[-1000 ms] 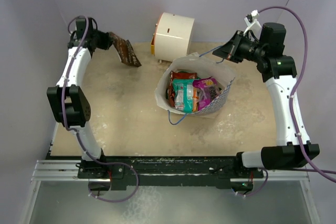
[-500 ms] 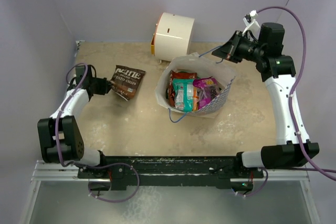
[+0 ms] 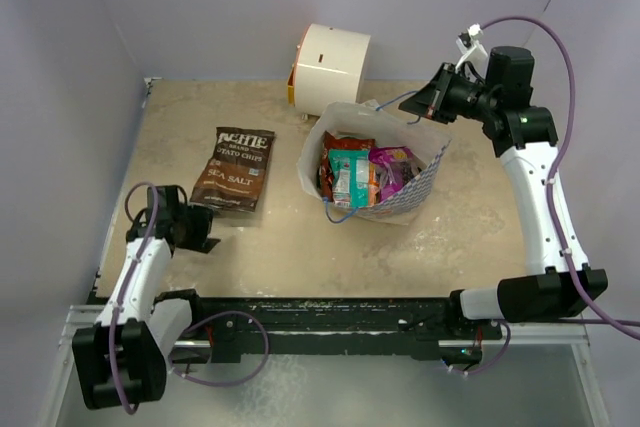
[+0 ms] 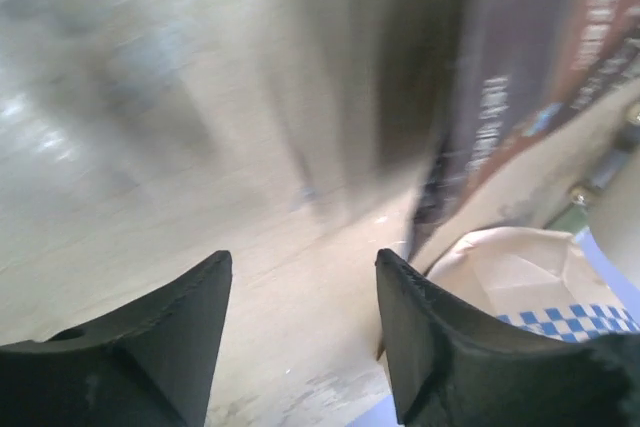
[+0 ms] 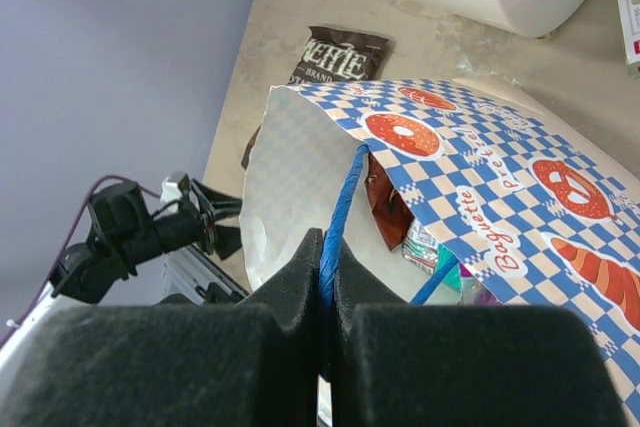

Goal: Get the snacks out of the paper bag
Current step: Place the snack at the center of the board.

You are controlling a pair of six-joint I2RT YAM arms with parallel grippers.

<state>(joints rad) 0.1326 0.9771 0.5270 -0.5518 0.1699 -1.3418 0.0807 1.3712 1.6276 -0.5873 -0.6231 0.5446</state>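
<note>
Left end effector (image 3: 209, 230) spread, empty, beside the flat dark brown chips bag (image 3: 235, 167); right end effector (image 5: 325, 250) pinches the blue string handle (image 5: 345, 197) of the blue-checked white paper bag (image 5: 480, 197).

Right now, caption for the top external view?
Dark brown chips bag lies outside the blue-checked white paper bag; right gripper pinches its blue string handle, left gripper open.

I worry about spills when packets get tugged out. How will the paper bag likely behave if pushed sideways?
The paper bag would probably crumple rather than slide: its thin walls look creased and bowed. It seems apt to slump or tip, since it lies tilted open, with the right gripper pinching its blue string handle.
</note>
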